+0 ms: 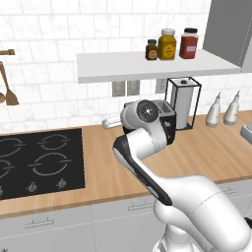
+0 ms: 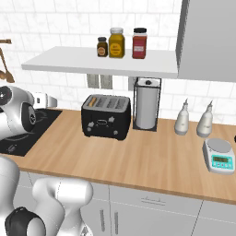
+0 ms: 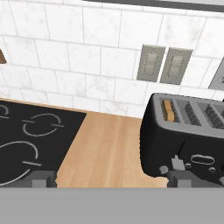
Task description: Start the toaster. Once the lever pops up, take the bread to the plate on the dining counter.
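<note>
The black toaster (image 2: 106,116) stands on the wall counter, and in the left base view my arm covers most of the toaster (image 1: 167,118). The bread (image 2: 92,100) sits in its leftmost slot, showing as a tan edge (image 3: 168,110) in the hand view. A small grey lever (image 3: 176,162) sticks out of the toaster's front face (image 3: 188,140). My gripper (image 3: 113,177) is open with nothing between its fingers, and it hovers above the counter to the toaster's left (image 2: 48,100). The plate and the dining counter are out of view.
A black cooktop (image 1: 39,160) lies left of the gripper. Right of the toaster stand a paper towel holder (image 2: 147,103), two bottles (image 2: 183,117) and a kitchen scale (image 2: 220,154). A shelf with jars (image 2: 116,43) hangs above. Wall outlets (image 3: 164,64) sit behind the toaster.
</note>
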